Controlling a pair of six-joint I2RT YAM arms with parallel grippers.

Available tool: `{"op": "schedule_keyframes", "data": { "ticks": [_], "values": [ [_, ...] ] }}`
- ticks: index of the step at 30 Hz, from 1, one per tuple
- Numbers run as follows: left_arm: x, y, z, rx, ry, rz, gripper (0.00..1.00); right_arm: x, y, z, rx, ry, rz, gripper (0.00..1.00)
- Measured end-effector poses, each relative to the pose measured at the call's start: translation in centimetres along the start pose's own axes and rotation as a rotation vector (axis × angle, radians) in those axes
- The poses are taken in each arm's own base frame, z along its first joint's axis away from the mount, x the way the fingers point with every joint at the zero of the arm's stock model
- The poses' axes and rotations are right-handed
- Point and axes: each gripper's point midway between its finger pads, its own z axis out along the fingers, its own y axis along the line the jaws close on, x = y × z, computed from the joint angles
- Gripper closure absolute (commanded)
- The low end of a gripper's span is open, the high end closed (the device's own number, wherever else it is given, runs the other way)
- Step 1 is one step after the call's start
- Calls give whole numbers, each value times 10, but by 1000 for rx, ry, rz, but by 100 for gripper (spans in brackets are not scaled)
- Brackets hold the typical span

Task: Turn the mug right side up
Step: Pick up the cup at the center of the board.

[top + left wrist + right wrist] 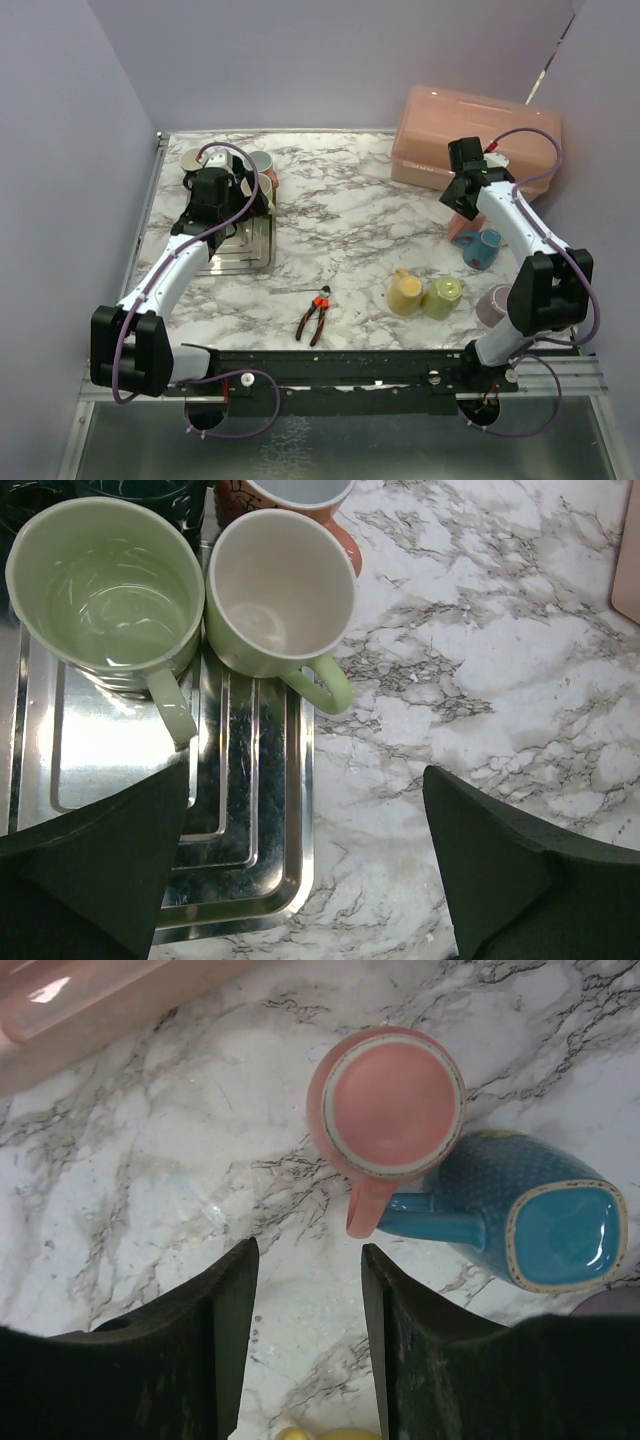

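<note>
A pink mug (392,1100) stands upside down on the marble table, base up, its handle (365,1205) pointing at my right gripper (307,1250). That gripper is open and empty, hovering above and just short of the handle. In the top view the pink mug (460,224) is mostly hidden under the right gripper (462,197). My left gripper (305,780) is open and empty over the right edge of a metal tray (290,810), also seen in the top view (238,212).
A blue mug (545,1215) stands upside down touching the pink mug. Yellow (404,293) and green (442,297) mugs lie nearer; a grey mug (494,305) stands by the right arm. Upright mugs (280,585) stand in the back of the tray. Pliers (316,315) and a pink box (475,135) are also here.
</note>
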Motion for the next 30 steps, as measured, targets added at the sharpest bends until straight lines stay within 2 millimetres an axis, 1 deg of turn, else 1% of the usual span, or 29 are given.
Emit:
{"op": "schedule_keyframes", "data": {
  "ticks": [5, 9, 14, 22, 27, 30],
  "values": [
    [2, -2, 0, 13, 3, -2, 1, 11, -9, 15, 61, 32, -17, 48],
    [1, -4, -1, 24, 1, -2, 1, 15, -17, 20, 99, 37, -19, 48],
    [-2, -5, -2, 30, -8, -3, 1, 15, -22, 25, 122, 37, -17, 48],
    [0, -5, -2, 31, -10, -3, 1, 28, -33, 42, 162, 71, -35, 49],
    [-1, -5, -1, 32, -12, -3, 1, 29, -31, 52, 153, 76, -48, 54],
    [1, -4, -1, 31, -9, -3, 1, 30, -30, 58, 152, 78, -58, 62]
  ]
}}
